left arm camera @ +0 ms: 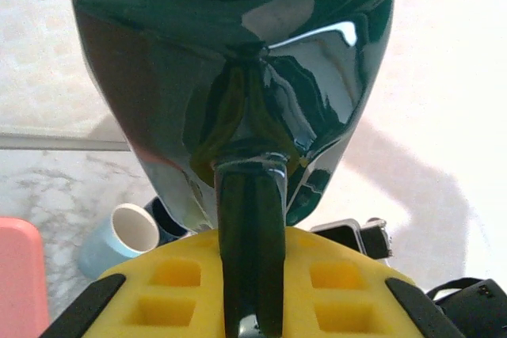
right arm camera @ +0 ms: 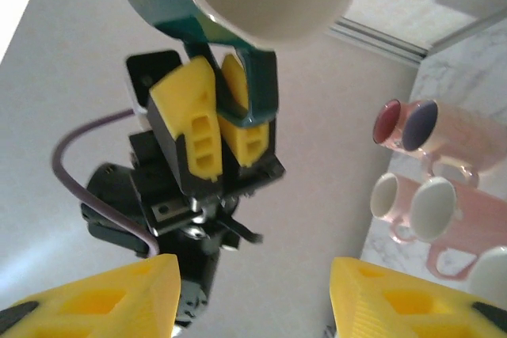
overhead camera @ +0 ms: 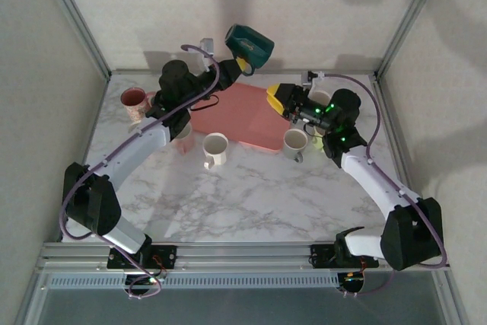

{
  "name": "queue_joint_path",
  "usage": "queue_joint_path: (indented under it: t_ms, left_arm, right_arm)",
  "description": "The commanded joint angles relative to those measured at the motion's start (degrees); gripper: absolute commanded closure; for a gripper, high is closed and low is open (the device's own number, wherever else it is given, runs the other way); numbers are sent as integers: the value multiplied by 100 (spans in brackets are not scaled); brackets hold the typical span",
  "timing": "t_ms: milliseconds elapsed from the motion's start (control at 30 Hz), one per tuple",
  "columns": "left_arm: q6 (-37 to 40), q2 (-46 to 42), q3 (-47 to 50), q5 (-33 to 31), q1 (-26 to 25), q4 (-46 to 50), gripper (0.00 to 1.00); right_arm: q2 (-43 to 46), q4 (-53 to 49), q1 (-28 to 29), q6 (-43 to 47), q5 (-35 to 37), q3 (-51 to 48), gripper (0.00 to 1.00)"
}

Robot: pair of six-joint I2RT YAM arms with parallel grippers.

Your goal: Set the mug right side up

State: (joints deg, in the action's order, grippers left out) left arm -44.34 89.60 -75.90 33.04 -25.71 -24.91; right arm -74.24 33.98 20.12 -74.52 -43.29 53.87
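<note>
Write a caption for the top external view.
Left gripper holds the glossy dark green mug by its handle, raised off the marble-look table; right gripper hovers open at the flat pink mat's edge.

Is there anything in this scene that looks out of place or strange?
Yes. The dark green mug is not on the table: the left pincer holds it by its handle in the air, tilted, towards the far side. The white mug stands upright.

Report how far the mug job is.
Done: the left gripper grips the glossy dark green mug by its handle, clear of the marble table. In hand: the mug hangs tilted in mid-air, right gripper open nearby. Left: turn it mouth-up and set it down.
</note>
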Motion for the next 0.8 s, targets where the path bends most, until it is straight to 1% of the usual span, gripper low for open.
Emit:
queue_joint_path:
  t_ms: [0, 300, 433, 600, 767]
  left_arm:
    - [-407, -320, -7, -99, -122, -1166, 100]
    - [-837, -261, 198, -184, -188, -1587, 100]
    - [-848, -220, 198, -188, -223, -1595, 100]
    - [-894, -156, 190, -184, -250, -1645, 100]
    - [-898, -124, 181, -190, -259, -1657, 100]
  right_arm:
    - [-181, 879, -34, -563, 234, -60, 47]
    - [-809, 1856, -33, -1306, 503, 25, 52]
    - [-1051, 2261, -12, -1581, 567, 127, 51]
    - [-1221, 2452, 55, -1724, 601, 311, 51]
    - [-1463, 2847, 175, -2064, 753, 396, 51]
